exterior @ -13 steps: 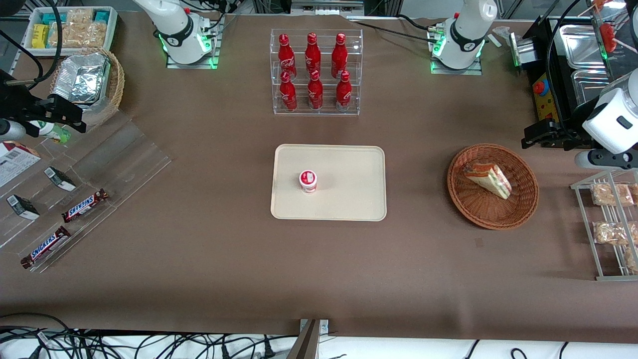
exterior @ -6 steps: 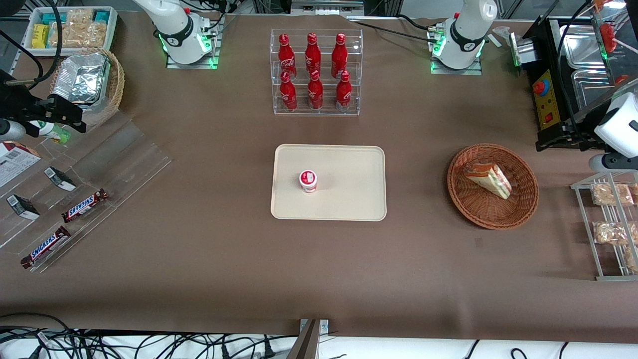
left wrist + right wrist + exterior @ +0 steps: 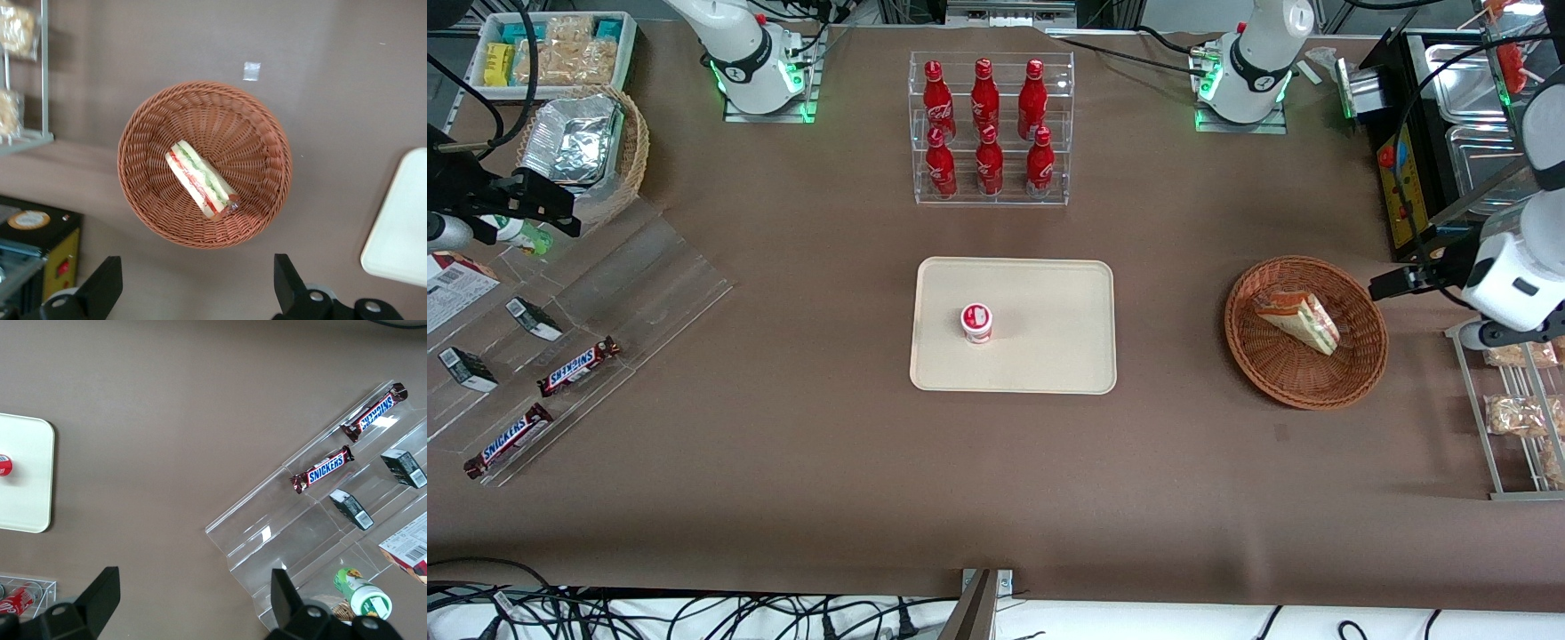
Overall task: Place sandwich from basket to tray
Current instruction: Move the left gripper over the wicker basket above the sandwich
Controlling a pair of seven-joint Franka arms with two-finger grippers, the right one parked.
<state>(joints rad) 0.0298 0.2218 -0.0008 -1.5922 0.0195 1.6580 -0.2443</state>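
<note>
Brown paper covers the surface where the sandwich (image 3: 201, 179) lies in the basket (image 3: 267, 143), well apart from the tray (image 3: 1049, 293), as the empty claw (image 3: 193, 290) hovers wide above the basket's rim, best lowered straddling the wedge's long sides.

Even, bright overhead light; soft short shadows fall beside the basket (image 3: 1305, 331) and tray (image 3: 1014, 325). Glare marks the foil trays (image 3: 569, 138) near one bench corner. The gripper (image 3: 1380, 289) appears dark but sharp.

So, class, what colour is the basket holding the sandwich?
Reddish-brown woven wicker basket; clearest in the left wrist view.
</note>
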